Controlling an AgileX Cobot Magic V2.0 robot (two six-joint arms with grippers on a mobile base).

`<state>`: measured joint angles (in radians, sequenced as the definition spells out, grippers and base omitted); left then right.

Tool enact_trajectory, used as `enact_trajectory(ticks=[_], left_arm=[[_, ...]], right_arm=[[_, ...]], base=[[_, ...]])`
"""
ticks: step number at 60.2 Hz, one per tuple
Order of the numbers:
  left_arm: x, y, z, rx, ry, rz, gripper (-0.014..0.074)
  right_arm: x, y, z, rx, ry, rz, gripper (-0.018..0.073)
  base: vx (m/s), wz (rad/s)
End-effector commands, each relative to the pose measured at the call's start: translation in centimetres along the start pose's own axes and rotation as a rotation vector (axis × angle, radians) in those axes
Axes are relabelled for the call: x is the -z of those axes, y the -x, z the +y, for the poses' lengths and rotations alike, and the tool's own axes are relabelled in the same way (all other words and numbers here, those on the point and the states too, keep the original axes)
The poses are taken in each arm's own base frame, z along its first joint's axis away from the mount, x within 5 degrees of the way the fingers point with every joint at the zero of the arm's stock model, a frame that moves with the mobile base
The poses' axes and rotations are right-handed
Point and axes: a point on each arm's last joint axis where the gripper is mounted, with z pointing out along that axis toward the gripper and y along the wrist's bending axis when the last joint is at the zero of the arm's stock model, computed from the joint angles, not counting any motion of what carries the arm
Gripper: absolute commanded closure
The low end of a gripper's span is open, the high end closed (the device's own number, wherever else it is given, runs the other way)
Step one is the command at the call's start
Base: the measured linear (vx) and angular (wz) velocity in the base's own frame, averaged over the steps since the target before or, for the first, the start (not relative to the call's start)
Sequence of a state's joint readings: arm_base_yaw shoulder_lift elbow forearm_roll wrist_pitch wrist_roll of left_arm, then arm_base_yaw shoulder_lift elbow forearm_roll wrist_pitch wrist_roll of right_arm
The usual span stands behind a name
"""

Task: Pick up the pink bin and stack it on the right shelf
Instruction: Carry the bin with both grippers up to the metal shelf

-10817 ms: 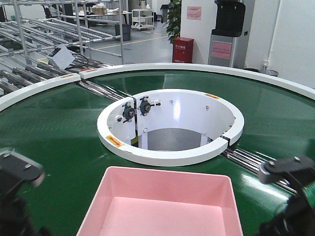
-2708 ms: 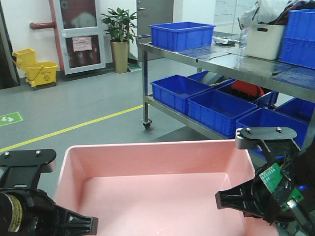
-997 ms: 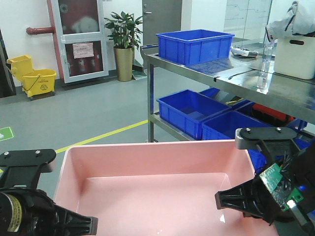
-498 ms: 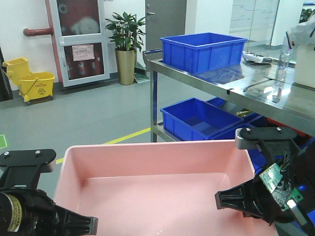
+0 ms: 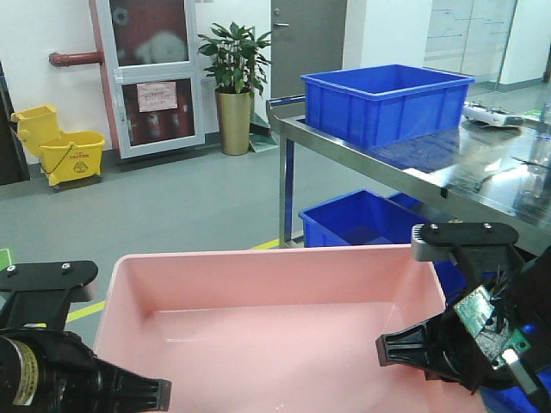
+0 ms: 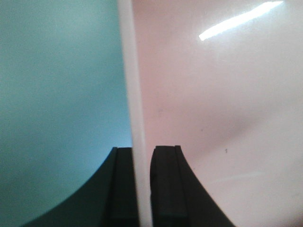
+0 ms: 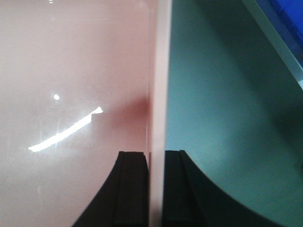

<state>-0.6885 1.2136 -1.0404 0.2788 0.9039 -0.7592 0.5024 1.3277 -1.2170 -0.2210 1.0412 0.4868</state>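
Note:
The pink bin [image 5: 267, 331] fills the lower middle of the front view, held up off the floor between both arms. My left gripper [image 6: 141, 189] is shut on the bin's left wall [image 6: 135, 94], one finger inside and one outside. My right gripper [image 7: 156, 189] is shut on the bin's right wall [image 7: 158, 71] the same way. The bin's inside [image 6: 213, 94] is plain and holds nothing. The right shelf [image 5: 448, 176], a steel two-tier rack, stands ahead on the right. Its shiny top holds a blue crate [image 5: 383, 103].
Blue crates [image 5: 362, 219] sit on the rack's lower tier. A potted plant [image 5: 234, 86], a door with a red extinguisher cabinet [image 5: 155, 73] and a yellow mop bucket [image 5: 60, 146] stand along the far wall. Grey floor with a yellow line [image 5: 86, 310] lies to the left.
The view has swung left and the rack has shifted to the right, with its near corner and blue crate now closer. Both grippers keep their hold on the bin.

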Motion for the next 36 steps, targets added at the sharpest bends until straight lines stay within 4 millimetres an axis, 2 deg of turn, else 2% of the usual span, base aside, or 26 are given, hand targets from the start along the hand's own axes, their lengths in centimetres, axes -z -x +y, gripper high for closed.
enact_trajectory(ticks=[1, 20, 36], left_arm=[[1.8, 1.13, -0.56, -0.009, -0.084, -0.118, 0.0592], [1.8, 1.13, -0.56, -0.009, -0.084, -0.118, 0.0592], [1.8, 1.13, -0.56, -0.009, -0.084, -0.118, 0.0592]], right_arm=[[1.57, 1.06, -0.28, 0.017, 0.007, -0.113, 0.0568], [1.57, 1.06, -0.28, 0.017, 0.007, -0.113, 0.0568], [1.57, 1.06, -0.28, 0.017, 0.007, -0.113, 0.0568]], base=[[0.41, 0.07], [0.41, -0.01], [0.42, -0.24]])
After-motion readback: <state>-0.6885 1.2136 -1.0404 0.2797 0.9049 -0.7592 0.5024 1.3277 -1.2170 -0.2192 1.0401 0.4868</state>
